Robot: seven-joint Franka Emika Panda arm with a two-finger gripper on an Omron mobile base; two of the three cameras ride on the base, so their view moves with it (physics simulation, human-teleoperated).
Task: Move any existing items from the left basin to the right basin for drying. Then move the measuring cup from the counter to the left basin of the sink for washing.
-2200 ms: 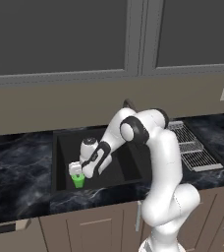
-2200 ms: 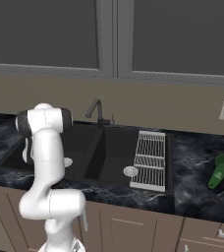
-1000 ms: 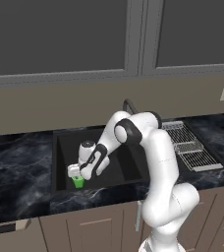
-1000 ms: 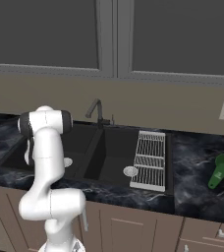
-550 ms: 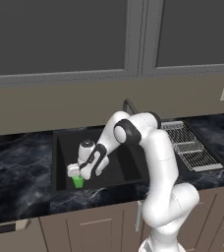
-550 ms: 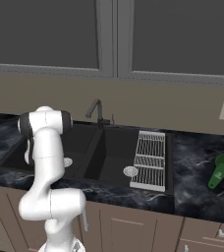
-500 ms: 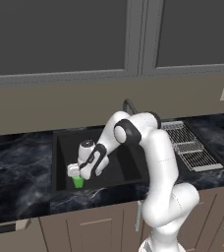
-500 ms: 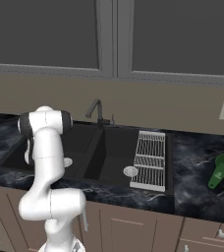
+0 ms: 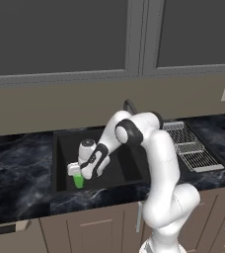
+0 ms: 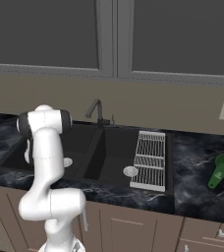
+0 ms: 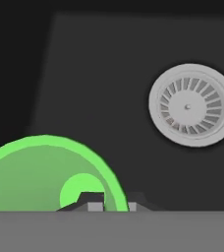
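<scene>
Tumbler [image 11: 40, 174] is small, bright light green, tapered, no handle; hand view looks down into its open mouth, paler round bottom visible inside. It's roughly upright in left basin [image 9: 129, 165] of matte black sink [image 10: 92, 170], near basin's left-front corner in left base view. Gripper [image 11: 115, 203] is down over it w/ fingers pinched nearly together on cup's rim wall: one fingertip [image 11: 92, 202] inside the mouth, the other just outside the rim. So it's clamped on the tumbler.

Vs 1 s ago: jaws were wide apart, now closed onto the rim; arm and cup look slightly higher, cup just starting to lift.

Around: round silver drain [image 11: 192, 105] lies on basin floor beyond the fingers, off to the outer-finger side, apart from cup. Dark gooseneck faucet [image 10: 97, 110] rises at divider behind the arm. Right basin [image 10: 128, 157] has its own drain, w/ white wire rack [image 10: 150, 160] along its right edge. Measuring cup [image 10: 221, 170], darker green w/ stick handle, lies on black veined counter [image 10: 197, 172] well past the rack. Nothing sits between fingers and cup.
</scene>
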